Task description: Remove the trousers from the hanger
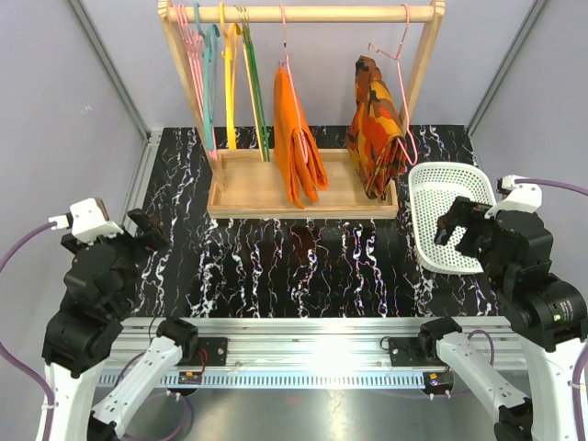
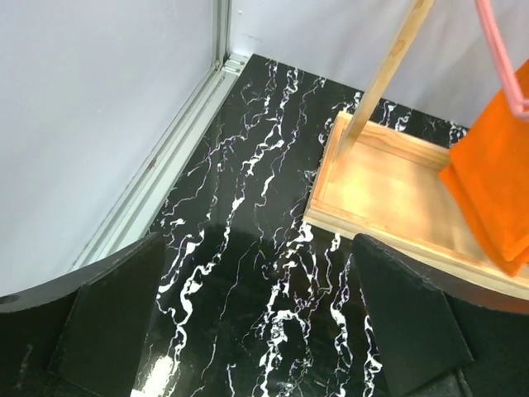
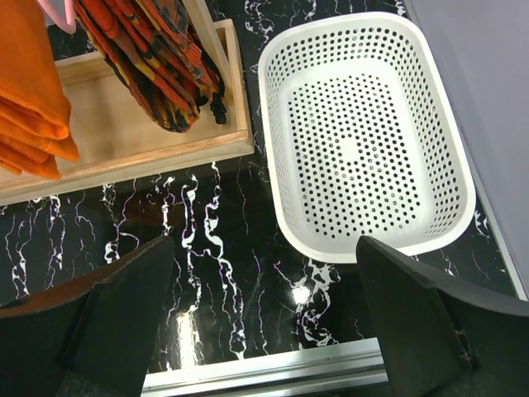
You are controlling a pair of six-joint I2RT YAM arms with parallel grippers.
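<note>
The trousers (image 1: 299, 138) hang over the bar of the pink hanger (image 1: 284, 41), which is hooked at the middle of the rack's (image 1: 340, 14) rail. They are folded long and hang straight down, so their long axis is vertical. Their lower end reaches into the rack's tray base, though I cannot tell whether it touches the wood.

Both arms sit on the near side of the rack, well apart from it. The left gripper (image 1: 147, 228) is off the rack's left end. Its jaws are spread wide and empty over the table (image 1: 276, 266). From its wrist camera the trousers (image 2: 492, 182) lie ahead and to the right.

The right gripper (image 1: 455, 225) is off the rack's right end, over the basket (image 1: 446, 207). It too is released and holds nothing. Its wrist camera shows the trousers (image 3: 29, 107) ahead and far to the left, past the camouflage garment (image 3: 157, 66).

Neither arm looks clearly nearer. The left appears to have the more open line, since the camouflage garment hangs between the right gripper and the trousers. The task has not begun. The first move is likely a reach forward and inward to pinch the hanging cloth, then draw it off the bar.
</note>
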